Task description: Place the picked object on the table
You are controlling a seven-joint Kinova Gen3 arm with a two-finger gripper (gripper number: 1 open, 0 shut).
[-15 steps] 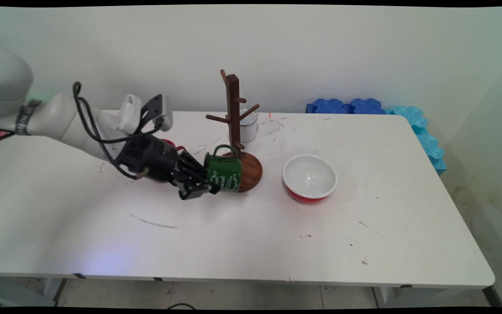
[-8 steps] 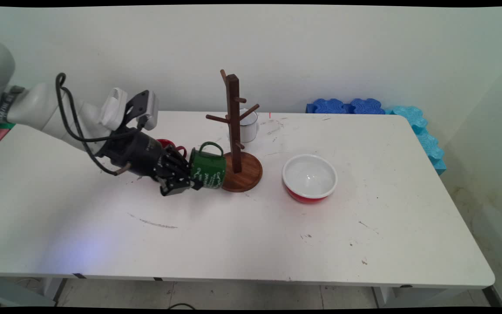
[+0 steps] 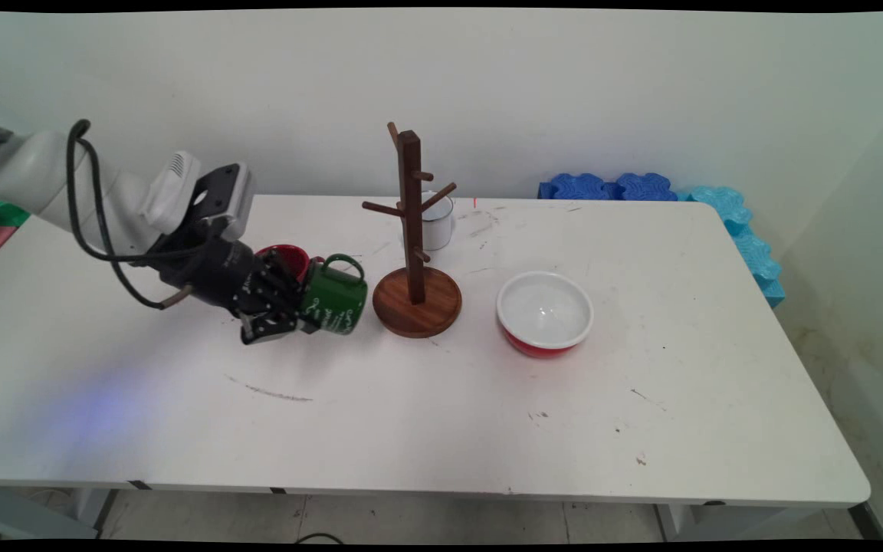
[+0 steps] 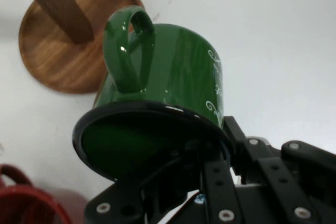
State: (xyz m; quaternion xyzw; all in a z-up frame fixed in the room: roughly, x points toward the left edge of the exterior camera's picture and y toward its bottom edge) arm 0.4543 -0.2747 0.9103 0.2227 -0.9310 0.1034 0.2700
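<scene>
- White table (image 3: pixel 441 414): fills most of the main view, its surface marked with dark scuffs, a pale wall behind its far edge.
- Arm (image 3: pixel 66 180): white, entering from the upper left and sloping down to the right over the table's left part, with black cables looped along it.
- Blue foam blocks (image 3: pixel 717 211): a row of them along the table's far right corner and right edge.
- Mug tree (image 3: pixel 415 253): dark wood, upright at the table's middle, with pegs branching from its post and a round base (image 4: pixel 58 51); it stands just right of the green mug and apart from it.
- Red bowl (image 3: pixel 545 313): white inside, on the table right of the mug tree.
- Gripper (image 3: pixel 288 307): black, pointing right and slightly down; its jaws are clenched on the rim of the green mug.
- Green mug (image 3: pixel 334 297): held tipped on its side, mouth toward the gripper, handle (image 4: pixel 128 51) upward, white script on its wall.
- Red mug (image 3: pixel 288 259): just beyond the gripper, partly hidden by it.
- White mug (image 3: pixel 438 222): on the far side, behind the mug tree's post.
</scene>
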